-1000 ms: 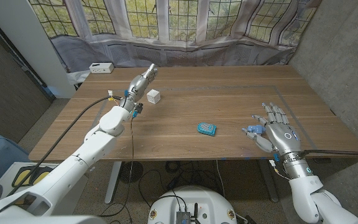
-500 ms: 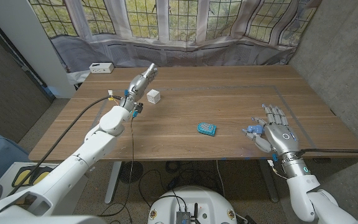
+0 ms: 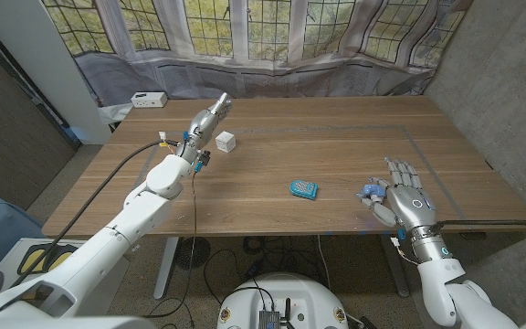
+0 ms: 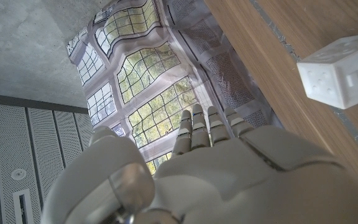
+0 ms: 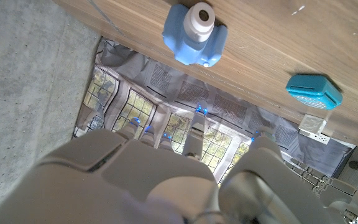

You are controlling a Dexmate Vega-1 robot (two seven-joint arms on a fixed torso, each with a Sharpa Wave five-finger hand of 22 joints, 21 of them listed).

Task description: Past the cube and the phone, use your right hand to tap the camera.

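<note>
Over on my left side, my left hand (image 3: 210,116) stretches far across the table (image 3: 336,137) with its fingers straight and together, holding nothing; the white cube (image 3: 226,141) sits just beside it, toward the middle, not touching as far as I can tell. Moving rightward, the small teal phone (image 3: 303,189) lies flat about midway between my two hands, nearer my right one.

Next comes the camera (image 3: 370,192), a little blue toy with a white lens barrel pointing toward the table's near edge. It rests just beside my right hand (image 3: 407,199), at its thumb side, so close that I cannot tell whether the thumb touches it. My right hand is spread wide, fingers apart, gripping nothing.

I judge the camera to be light, hard plastic, smooth enough to skid on the wood if I strike it from the side. No grip is wanted here; a gentle press straight down on the body should do, since a sideways knock could push it toward the phone.
</note>
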